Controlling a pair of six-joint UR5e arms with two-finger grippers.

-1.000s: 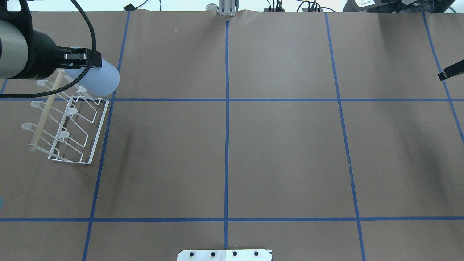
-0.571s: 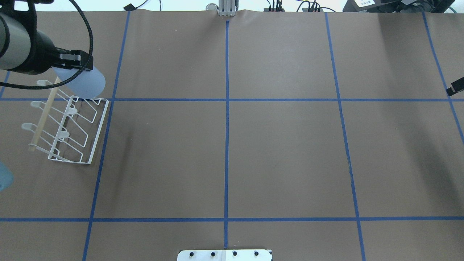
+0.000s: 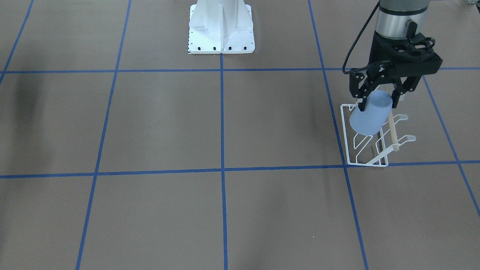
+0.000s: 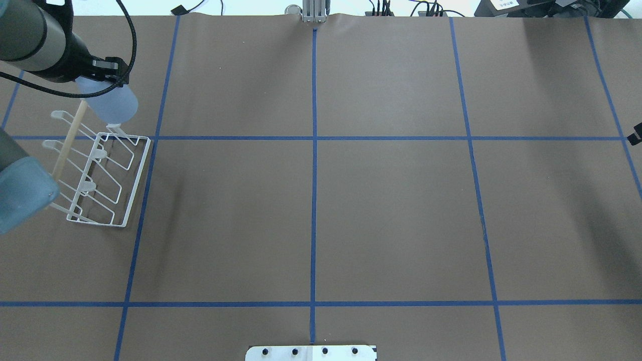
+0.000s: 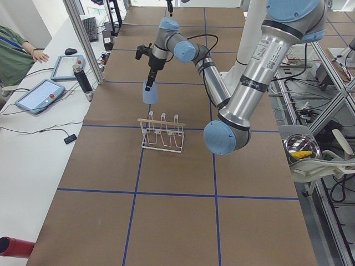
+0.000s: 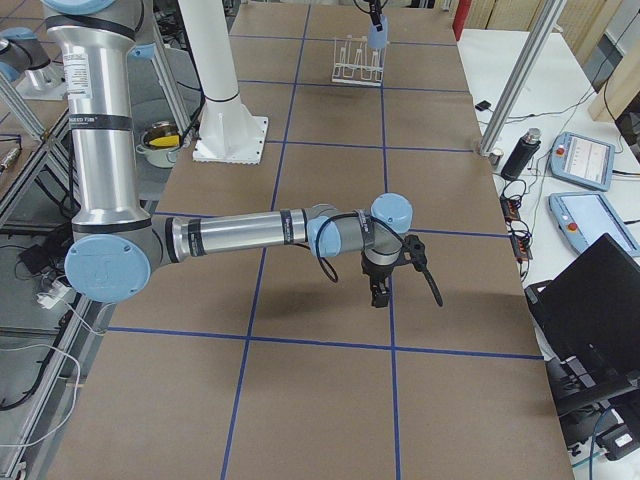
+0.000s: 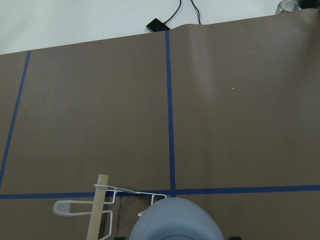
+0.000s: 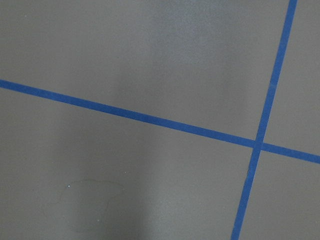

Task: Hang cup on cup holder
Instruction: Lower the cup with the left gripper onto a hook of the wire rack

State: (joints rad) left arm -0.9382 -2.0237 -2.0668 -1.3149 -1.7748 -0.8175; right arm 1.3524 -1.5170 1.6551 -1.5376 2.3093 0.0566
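Exterior front-facing view: nearest me, on this side of the cup holder, the desk gives open room, crossed only by blue tape lines. Over the holder's far end the left gripper has its jaws clamped on the cup, which is tilted mouth-down and hides the prongs beneath it. I cannot tell whether they touch. The right gripper hangs well away from the holder, and I cannot tell how its jaws stand.

Right claw hangs above table, well apart from the cup.
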